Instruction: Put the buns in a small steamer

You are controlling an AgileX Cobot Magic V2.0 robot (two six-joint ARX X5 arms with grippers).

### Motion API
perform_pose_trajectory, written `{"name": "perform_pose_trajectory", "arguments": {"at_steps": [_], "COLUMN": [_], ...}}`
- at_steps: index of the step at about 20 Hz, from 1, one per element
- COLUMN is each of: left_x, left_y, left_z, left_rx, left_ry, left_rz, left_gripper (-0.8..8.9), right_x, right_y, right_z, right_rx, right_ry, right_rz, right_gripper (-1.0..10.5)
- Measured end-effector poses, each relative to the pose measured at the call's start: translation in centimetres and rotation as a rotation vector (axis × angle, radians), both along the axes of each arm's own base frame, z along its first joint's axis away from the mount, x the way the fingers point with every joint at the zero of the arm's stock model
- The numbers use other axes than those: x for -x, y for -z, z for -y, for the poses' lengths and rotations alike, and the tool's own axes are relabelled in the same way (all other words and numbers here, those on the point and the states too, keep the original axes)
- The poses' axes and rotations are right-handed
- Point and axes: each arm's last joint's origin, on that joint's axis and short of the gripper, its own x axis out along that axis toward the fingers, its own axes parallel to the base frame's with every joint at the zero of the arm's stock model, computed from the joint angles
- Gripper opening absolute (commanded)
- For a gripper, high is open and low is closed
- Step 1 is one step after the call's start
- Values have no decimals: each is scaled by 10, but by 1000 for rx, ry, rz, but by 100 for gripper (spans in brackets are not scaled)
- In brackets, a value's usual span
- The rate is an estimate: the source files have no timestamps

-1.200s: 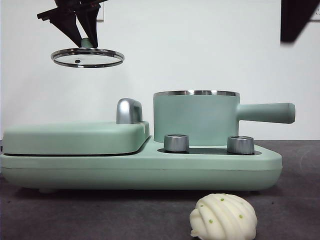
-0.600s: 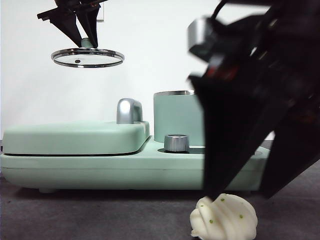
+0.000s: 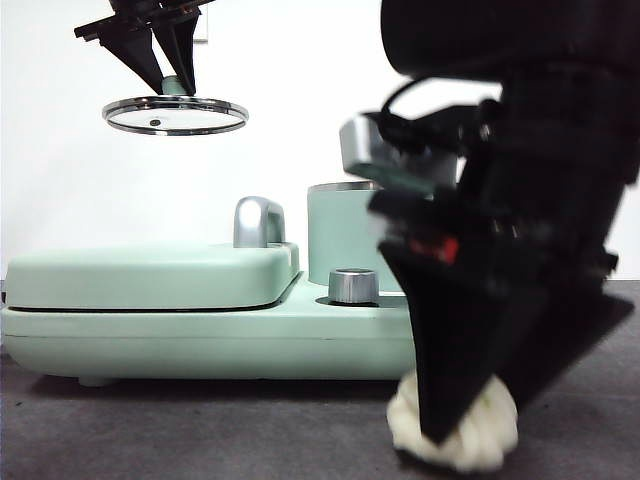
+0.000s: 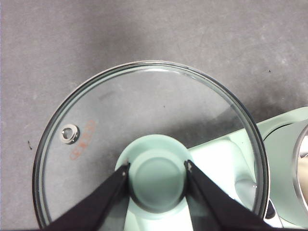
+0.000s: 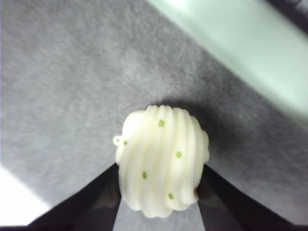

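The shell-shaped pleated bun (image 5: 161,163) with green specks lies on the dark table in front of the appliance. My right gripper (image 5: 160,166) is closed on it, one black jaw close against each side. In the front view this gripper (image 3: 470,420) is a large dark mass over the bun (image 3: 488,435). It hides most of the mint green small steamer (image 3: 350,235). High at the left, my left gripper (image 3: 170,85) is shut on the green knob (image 4: 156,180) of the glass lid (image 4: 144,106). The plain bun cannot be made out.
A flat wide green lidded griddle (image 3: 150,275) with a steel handle (image 3: 258,220) sits on the left of the mint green base (image 3: 200,340). A steel dial (image 3: 352,285) stands on the base before the pot. Dark table runs along the front.
My right arm has come down from the upper right and lowered its jaws around the pleated bun. The left gripper and the lid have not moved.
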Motion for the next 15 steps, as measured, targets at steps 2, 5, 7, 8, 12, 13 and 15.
{"name": "perform_pose_trajectory", "arguments": {"at_steps": [2, 5, 7, 8, 12, 13, 15], "left_x": [0, 0, 0, 0, 0, 0, 0], "left_y": [0, 0, 0, 0, 0, 0, 0], "left_z": [0, 0, 0, 0, 0, 0, 0], "left_rx": [0, 0, 0, 0, 0, 0, 0], "left_ry": [0, 0, 0, 0, 0, 0, 0], "left_rz": [0, 0, 0, -1, 0, -1, -1], "left_gripper": [119, 119, 119, 119, 119, 119, 119], "right_x": [-4, -12, -23, -30, -82, -97, -127], "right_y": [-23, -71, -110, -128, -181, -185, -188], "right_z": [-5, -6, 0, 4, 16, 18, 19], "right_rx": [16, 44, 34, 18, 7, 26, 48], "right_ry": [0, 20, 47, 59, 126, 139, 159], "right_rz": [-13, -36, -24, -3, 107, 118, 133], "right_gripper": [212, 212, 213, 212, 213, 213, 213]}}
